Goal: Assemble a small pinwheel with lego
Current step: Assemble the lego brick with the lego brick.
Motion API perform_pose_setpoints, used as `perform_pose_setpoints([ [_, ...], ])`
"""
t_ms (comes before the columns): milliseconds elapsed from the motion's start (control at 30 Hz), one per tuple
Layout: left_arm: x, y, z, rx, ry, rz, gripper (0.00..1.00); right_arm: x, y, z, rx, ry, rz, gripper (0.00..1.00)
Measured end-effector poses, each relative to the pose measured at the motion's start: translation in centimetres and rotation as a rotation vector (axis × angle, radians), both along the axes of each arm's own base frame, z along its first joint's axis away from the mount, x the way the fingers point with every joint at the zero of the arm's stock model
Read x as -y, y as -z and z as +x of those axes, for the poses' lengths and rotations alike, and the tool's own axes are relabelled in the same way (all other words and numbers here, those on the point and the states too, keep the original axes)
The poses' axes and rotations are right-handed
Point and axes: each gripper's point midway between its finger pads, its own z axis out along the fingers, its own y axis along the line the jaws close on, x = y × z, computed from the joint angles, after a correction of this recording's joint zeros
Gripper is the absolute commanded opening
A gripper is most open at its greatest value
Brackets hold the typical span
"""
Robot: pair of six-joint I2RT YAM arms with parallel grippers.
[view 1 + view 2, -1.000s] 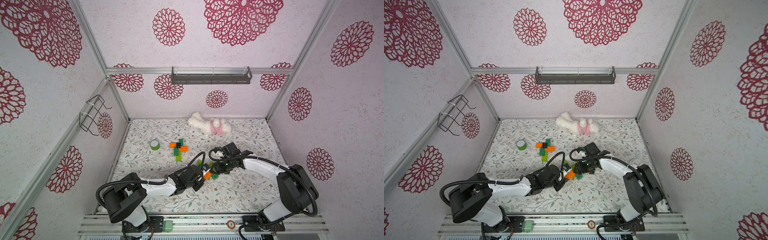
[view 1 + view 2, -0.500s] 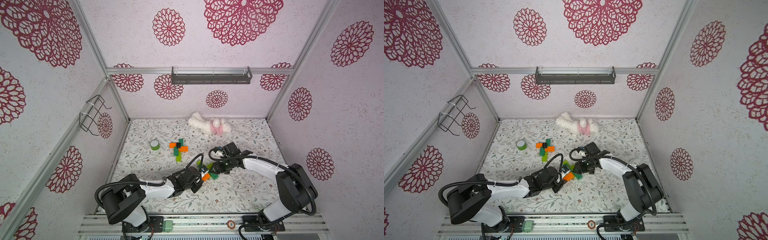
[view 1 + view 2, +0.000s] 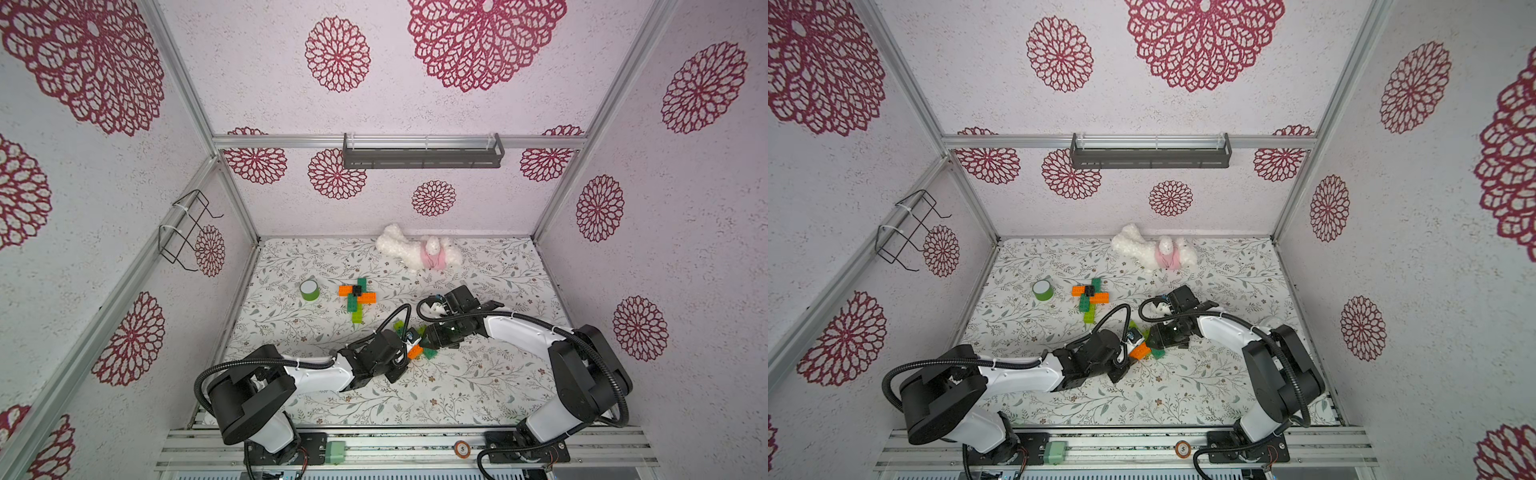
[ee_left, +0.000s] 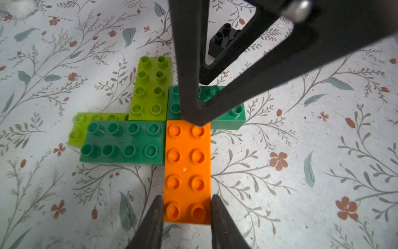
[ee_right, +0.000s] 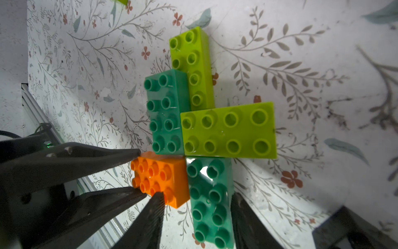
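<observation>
Five-brick cluster (image 4: pixel 148 138) in squaring-up step, well apart from tape roll (image 3: pixel 309 289). Left jaws clench orange brick (image 4: pixel 187 172); right jaws straddle dark green brick (image 5: pixel 210 200), grip unclear. Next: black brick (image 4: pixel 217 43) needs centring on joint.

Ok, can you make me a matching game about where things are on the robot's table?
Things:
1. front orange brick
2. tape roll
3. plush toy
4. loose black brick

Places:
A. near the back wall
B. between the jaws of the left gripper
C. alone on the table, touching no other brick
D. standing beside the finished pinwheel

Pairs: 1-B, 2-D, 3-A, 4-C
</observation>
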Motion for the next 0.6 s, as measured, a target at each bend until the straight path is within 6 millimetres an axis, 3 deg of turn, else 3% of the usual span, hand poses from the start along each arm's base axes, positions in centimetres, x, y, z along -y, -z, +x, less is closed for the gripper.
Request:
perform_pose_setpoints([
  [600, 0.0, 0.4, 0.2, -0.017, -0.006, 0.036, 0.28, -0.3, 1.3, -0.5, 0.0, -0.023, -0.063, 0.51],
])
